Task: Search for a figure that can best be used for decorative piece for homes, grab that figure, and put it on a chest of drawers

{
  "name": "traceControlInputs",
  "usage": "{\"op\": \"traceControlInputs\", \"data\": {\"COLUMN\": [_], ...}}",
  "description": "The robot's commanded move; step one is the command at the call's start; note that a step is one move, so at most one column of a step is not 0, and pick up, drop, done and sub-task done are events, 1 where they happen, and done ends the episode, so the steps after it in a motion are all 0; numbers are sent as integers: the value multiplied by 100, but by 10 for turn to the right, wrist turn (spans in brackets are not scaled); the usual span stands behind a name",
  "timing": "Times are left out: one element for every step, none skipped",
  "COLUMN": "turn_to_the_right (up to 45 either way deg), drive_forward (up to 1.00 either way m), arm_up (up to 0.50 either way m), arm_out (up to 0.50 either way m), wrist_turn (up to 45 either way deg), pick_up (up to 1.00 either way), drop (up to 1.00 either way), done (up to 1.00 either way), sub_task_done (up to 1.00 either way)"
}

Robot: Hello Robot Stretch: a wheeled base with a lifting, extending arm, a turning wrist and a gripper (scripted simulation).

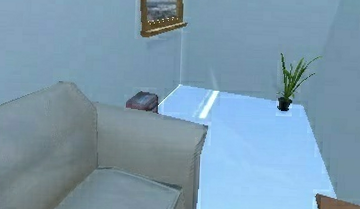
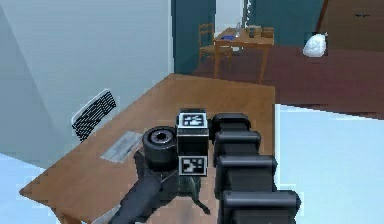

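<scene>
Entry one: small white lump (image 2: 316, 44), rounded, narrowing at the top, resting on the dark red-brown floor (image 2: 300, 75) of the far room, a little way right of a wooden table (image 2: 238, 42). Entry two: tall dark brown wooden unit (image 2: 354, 22), upright, plain-fronted, standing just behind and to the right of the lump. From here both are too small to identify; the lump may be the figure and the unit the chest of drawers.

Cannot tell whether the hand (image 2: 158, 200) holds anything; sofa (image 1: 47, 138) half hides a reddish thing (image 1: 141, 100)
</scene>
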Motion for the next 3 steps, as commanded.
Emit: {"op": "traceControlInputs", "data": {"turn_to_the_right": [0,0,0], "drive_forward": [0,0,0], "arm_up": [0,0,0], "arm_out": [0,0,0], "wrist_turn": [450,450,450], "pick_up": [0,0,0], "drop": [0,0,0], "done": [0,0,0], "sub_task_done": [0,0,0]}}
